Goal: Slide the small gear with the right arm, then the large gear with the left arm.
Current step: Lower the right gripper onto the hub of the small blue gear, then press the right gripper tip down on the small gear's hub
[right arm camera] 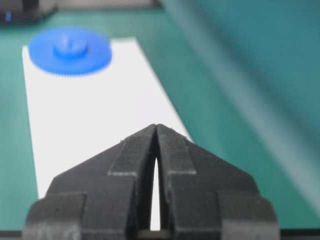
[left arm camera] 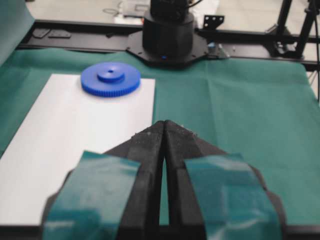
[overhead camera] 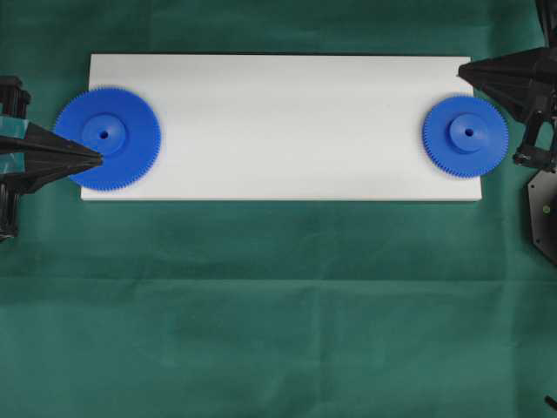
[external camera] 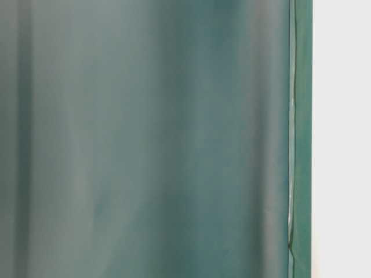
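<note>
Plainly, no brand, label or readable writing can be made out. The left arm's black pointed gripper (overhead camera: 94, 158), teal tape on its fingers (left arm camera: 92, 192), is held high over the board's left end, tip over the large blue toothed plastic gear (overhead camera: 107, 138) just beside its raised hub; its jaws are pressed together, holding nothing. The right arm's black tapering gripper (overhead camera: 463, 71) points at the white rectangular board's (overhead camera: 287, 122) far right corner, near the small blue toothed plastic gear (overhead camera: 466, 136) but apart from it, its jaws likewise closed to a point and empty. Both gears lie flat at opposite ends of the board, on green cloth (overhead camera: 278, 305)
</note>
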